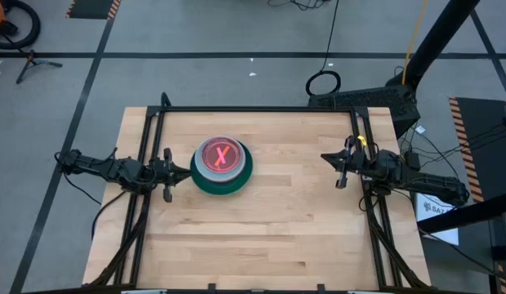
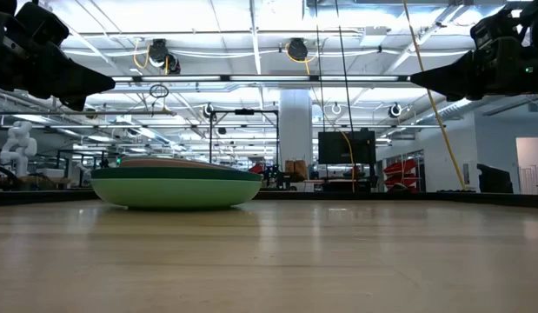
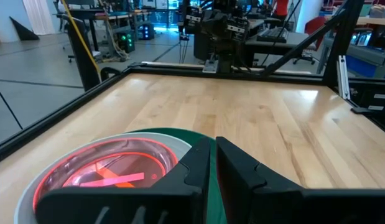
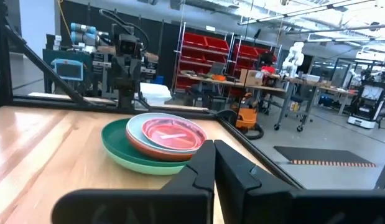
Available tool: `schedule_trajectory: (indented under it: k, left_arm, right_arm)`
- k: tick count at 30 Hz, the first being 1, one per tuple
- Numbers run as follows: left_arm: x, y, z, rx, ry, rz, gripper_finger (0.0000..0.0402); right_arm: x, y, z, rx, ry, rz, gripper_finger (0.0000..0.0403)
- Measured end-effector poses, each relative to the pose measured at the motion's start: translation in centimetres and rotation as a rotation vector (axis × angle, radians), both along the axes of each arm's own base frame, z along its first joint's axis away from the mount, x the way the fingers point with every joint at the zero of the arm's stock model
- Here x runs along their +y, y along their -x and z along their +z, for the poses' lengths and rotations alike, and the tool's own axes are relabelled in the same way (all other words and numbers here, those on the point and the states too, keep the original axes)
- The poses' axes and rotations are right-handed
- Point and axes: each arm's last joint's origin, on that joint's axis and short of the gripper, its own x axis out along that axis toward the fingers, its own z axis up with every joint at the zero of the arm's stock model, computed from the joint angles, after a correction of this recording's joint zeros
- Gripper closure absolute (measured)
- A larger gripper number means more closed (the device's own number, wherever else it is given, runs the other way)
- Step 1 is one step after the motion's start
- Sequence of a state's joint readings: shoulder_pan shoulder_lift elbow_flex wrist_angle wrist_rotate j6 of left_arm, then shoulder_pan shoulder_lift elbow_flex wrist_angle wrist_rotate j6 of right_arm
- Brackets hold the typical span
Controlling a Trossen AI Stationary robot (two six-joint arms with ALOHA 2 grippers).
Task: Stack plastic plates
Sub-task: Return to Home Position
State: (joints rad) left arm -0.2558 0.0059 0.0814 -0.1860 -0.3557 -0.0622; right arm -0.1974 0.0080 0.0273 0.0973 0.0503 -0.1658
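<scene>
Plate stack (image 1: 222,166) sole obstacle, left-centre of table (image 1: 277,237); remaining wood apparently open.

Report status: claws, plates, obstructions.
Left claw shut, empty, beside plate stack. Right claw shut, empty, well clear. Single stack, green at bottom. Nothing in the way.

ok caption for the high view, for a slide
Plates stacked in one pile on the table, left end effector beside it, right end effector well clear

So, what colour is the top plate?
The top plate is pinkish red, clearest in the high view.
</scene>
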Motion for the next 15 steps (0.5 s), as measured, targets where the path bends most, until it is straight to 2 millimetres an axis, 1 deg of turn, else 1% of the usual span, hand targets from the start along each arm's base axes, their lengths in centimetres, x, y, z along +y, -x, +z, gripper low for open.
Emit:
schedule_trajectory:
  k: [11,15]
  left_arm:
    - [0.01,0.0,-0.01,0.0,0.016,0.006,0.0369]
    - [0.02,0.0,-0.01,0.0,0.013,0.007,0.0369]
  right_arm:
    - [-0.01,-0.01,-0.79,0.083,-0.005,-0.008,0.0403]
    - [-0.05,-0.01,-0.8,0.061,-0.089,-0.017,0.0403]
